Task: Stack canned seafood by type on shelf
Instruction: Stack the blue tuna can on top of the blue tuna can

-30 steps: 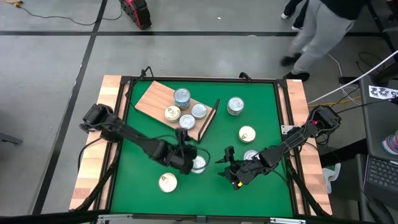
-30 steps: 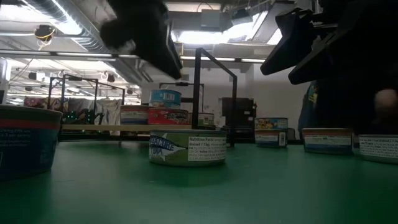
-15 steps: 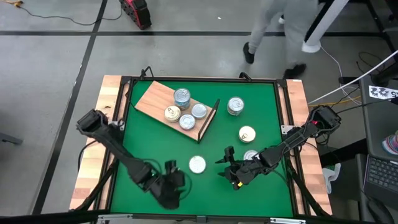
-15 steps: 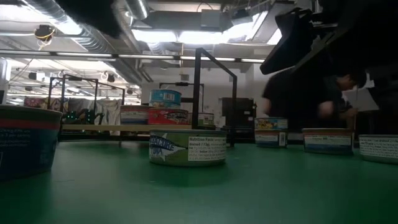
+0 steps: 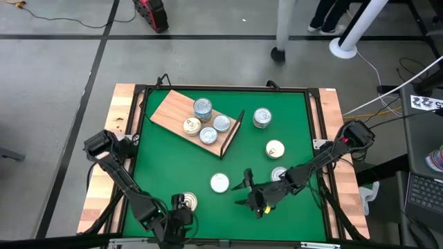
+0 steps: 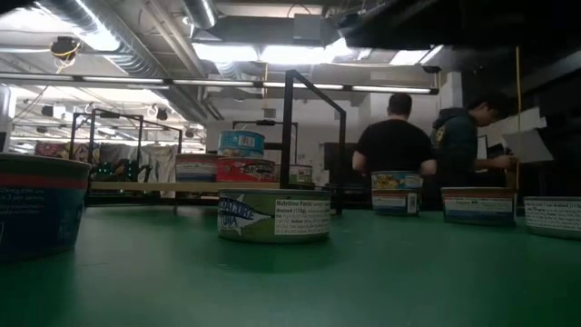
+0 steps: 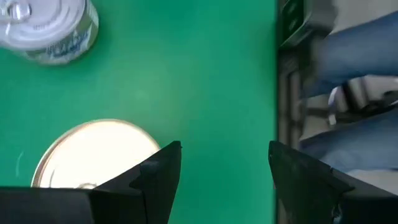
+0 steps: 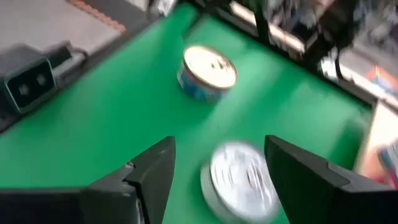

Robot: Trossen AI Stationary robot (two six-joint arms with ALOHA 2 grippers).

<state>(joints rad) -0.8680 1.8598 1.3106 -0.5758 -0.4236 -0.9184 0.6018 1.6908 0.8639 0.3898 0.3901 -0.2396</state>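
The shelf (image 5: 181, 111), a wooden board with a black wire end, lies at the far left and carries several tins (image 5: 202, 107). Loose tins rest flat on the green mat: a silver one (image 5: 219, 182), a cream one (image 5: 185, 202) and others (image 5: 275, 149). My left gripper (image 5: 176, 211) stands open at the near edge. In its wrist view the cream tin (image 7: 93, 155) lies just outside one finger, and nothing is between the fingers (image 7: 224, 165). My right gripper (image 5: 244, 194) is open above the mat right of the silver tin (image 8: 239, 177), touching nothing.
More tins stand at the right (image 5: 261, 117) (image 5: 279, 173). In the low view a green-labelled tin (image 6: 274, 215) sits mid-mat and a close one (image 6: 36, 213) at the left. People stand in the room behind. The table's wooden edge (image 5: 104, 194) runs near my left arm.
My left gripper has swung from over the silver tin toward the table's near edge and left, sinking a little and rolling, and now stands beside the cream tin. My right gripper has tipped up and shifted slightly left. No tin has moved. A person has walked past the far side.
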